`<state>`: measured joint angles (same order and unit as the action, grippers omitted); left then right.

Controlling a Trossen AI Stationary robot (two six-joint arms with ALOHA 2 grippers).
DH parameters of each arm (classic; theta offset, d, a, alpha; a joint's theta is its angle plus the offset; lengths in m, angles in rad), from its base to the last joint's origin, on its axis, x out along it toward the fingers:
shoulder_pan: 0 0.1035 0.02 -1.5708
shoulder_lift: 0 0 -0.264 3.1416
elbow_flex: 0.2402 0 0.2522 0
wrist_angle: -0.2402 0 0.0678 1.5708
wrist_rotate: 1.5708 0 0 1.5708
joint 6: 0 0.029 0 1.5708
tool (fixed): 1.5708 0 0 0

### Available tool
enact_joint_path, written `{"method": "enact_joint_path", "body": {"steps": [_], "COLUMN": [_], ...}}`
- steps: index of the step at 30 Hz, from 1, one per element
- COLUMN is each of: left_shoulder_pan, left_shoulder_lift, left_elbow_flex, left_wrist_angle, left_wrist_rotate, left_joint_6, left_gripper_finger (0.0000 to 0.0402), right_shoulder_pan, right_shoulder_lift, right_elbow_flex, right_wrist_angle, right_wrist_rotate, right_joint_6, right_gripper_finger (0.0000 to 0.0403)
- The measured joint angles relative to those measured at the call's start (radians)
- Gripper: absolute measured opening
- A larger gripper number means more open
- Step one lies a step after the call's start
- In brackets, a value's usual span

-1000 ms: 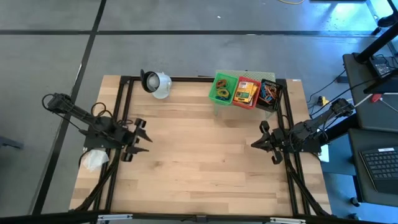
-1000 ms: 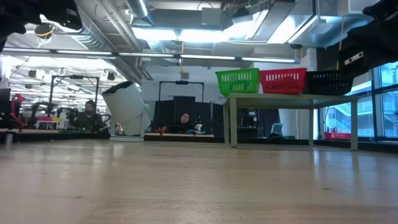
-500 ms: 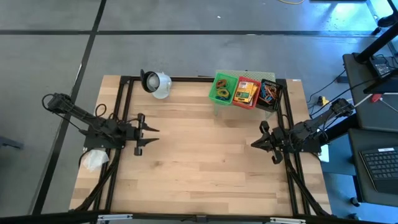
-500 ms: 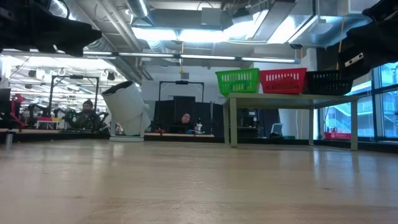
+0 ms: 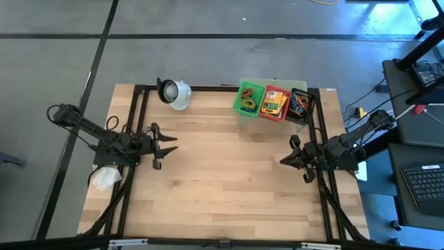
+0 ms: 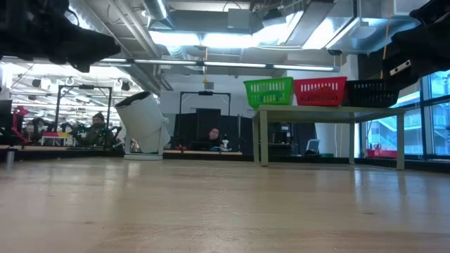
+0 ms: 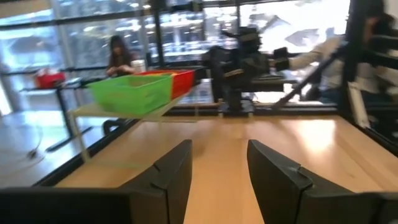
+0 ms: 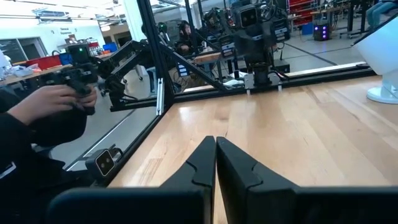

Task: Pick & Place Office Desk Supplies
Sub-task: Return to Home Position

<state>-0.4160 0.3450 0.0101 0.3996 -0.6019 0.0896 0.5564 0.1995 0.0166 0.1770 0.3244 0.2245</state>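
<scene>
Three baskets sit side by side on the pale green shelf (image 5: 277, 85), and as far as I can see that is where all the desk supplies are. The green basket (image 5: 249, 98) has rubber bands (image 5: 248, 104) in it, the red basket (image 5: 275, 103) has a yellow crayon box (image 5: 273, 105), and the black basket (image 5: 300, 106) has a tangle of coloured bands (image 5: 299, 103).

From the right gripper (image 8: 215, 155) the shelf is near, off to one side toward the far edge of the table. From the left gripper (image 5: 168, 144) it is well apart, ahead and off to one side. I see no loose supplies on the wood between the two grippers.

The left gripper's fingers are spread with nothing between them, and it hangs above the table. The right gripper's fingers are pressed together, holding nothing. It waits at its own side of the table.

My judgement is that the sorting and shelving are done. All that seems left is parking the left arm.

The white round object (image 5: 175, 94) stands beyond the left gripper, untouched.
</scene>
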Motion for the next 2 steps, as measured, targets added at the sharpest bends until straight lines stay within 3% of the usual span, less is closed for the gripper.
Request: {"method": "enact_joint_path", "body": {"steps": [2], "left_shoulder_pan": [0.000], "left_shoulder_lift": [0.000], "left_elbow_flex": [0.000], "left_wrist_angle": [0.000], "left_wrist_rotate": [-0.041], "left_joint_6": [-0.027], "left_gripper_finger": [0.0148], "right_shoulder_pan": [0.000], "right_shoulder_lift": [0.000], "right_elbow_flex": [0.000], "right_wrist_angle": [0.000], "right_wrist_rotate": [0.000], "right_joint_6": [0.000], "right_gripper_finger": [0.0016]}}
